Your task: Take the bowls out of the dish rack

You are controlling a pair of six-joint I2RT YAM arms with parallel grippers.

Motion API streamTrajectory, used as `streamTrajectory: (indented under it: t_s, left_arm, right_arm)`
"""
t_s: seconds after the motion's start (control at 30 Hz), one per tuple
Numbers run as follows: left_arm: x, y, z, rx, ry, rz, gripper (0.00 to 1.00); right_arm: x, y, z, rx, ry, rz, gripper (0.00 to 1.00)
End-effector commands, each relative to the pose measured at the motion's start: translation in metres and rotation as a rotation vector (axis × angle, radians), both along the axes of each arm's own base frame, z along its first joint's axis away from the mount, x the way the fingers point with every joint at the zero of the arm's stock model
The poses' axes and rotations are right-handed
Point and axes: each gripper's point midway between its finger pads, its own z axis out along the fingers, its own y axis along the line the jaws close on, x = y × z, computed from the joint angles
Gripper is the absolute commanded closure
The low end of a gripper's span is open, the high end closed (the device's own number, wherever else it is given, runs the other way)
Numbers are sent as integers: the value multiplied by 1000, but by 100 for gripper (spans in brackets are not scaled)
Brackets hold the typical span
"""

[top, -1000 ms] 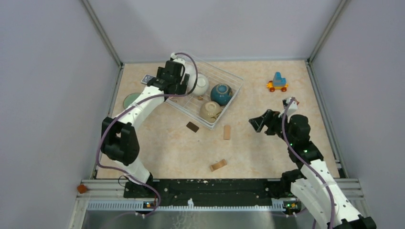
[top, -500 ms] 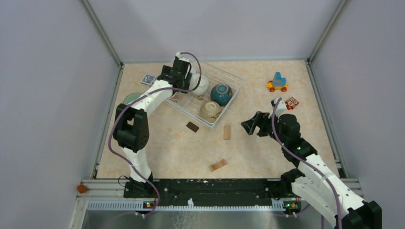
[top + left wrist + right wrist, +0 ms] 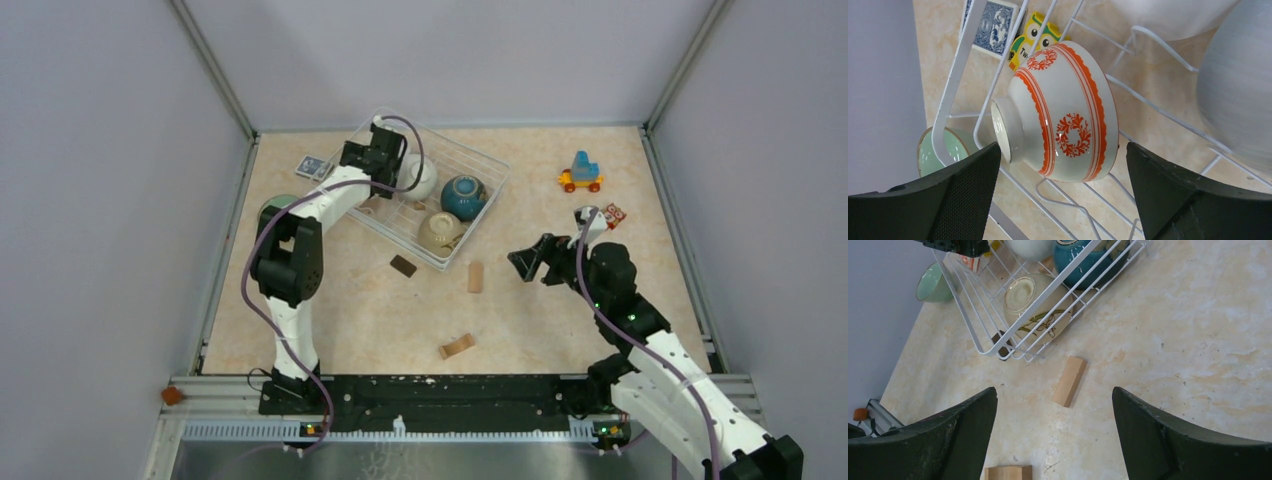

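Observation:
The white wire dish rack [image 3: 489, 206] stands at the back left, holding a white bowl [image 3: 420, 178], a dark teal bowl [image 3: 464, 196] and a beige bowl [image 3: 440, 230]. My left gripper [image 3: 384, 163] hangs open over the rack's left end. In its wrist view a white bowl with orange-red pattern [image 3: 1063, 125] lies on its side on the rack wires [image 3: 1158, 111], between the spread fingers [image 3: 968, 185] and untouched. A pale green bowl [image 3: 934, 151] sits outside the rack on the table. My right gripper [image 3: 527, 262] is open, empty, over the table right of the rack.
A wooden block [image 3: 1069, 381] lies ahead of the right gripper, and another [image 3: 1008, 473] sits below it. A dark brown block [image 3: 403, 265] lies by the rack's near corner. A toy train [image 3: 580, 173] and a red patterned card [image 3: 612, 215] are at the back right. A blue card [image 3: 993, 25] lies beside the rack's left end.
The left arm folded inward and its gripper moved down over the rack. The right gripper shifted slightly left. Both stayed open.

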Motion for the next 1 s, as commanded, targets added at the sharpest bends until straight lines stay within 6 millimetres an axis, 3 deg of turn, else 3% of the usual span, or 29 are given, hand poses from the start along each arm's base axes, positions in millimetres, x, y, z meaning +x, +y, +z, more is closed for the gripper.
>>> streamTrajectory:
  t_s: [0.0, 0.33, 0.47, 0.6, 0.77, 0.83, 0.93, 0.97]
  left_arm:
    - [10, 10, 21, 33, -68, 59, 2]
    - [13, 5, 17, -58, -65, 62, 12]
    - [13, 13, 19, -31, -67, 100, 26]
    - [11, 18, 27, -15, -89, 126, 31]
    - [10, 15, 55, -65, -147, 114, 34]
    - [10, 14, 66, -78, -174, 109, 31]
    - [10, 17, 70, -74, -182, 110, 5]
    - [10, 18, 67, -72, -175, 111, 2]
  right_arm:
    - [5, 0, 20, 7, -74, -5, 16]
    - [2, 0, 20, 9, -68, -6, 16]
    - [1, -3, 22, 5, -73, -11, 16]
    - [0, -5, 23, 0, -82, -20, 16]
    - [-1, -7, 23, -5, -82, -25, 16]
    - [-1, -7, 23, -6, -84, -26, 16]
    - [0, -7, 24, -6, -88, -25, 16]
    - [0, -7, 24, -6, -88, -26, 16]
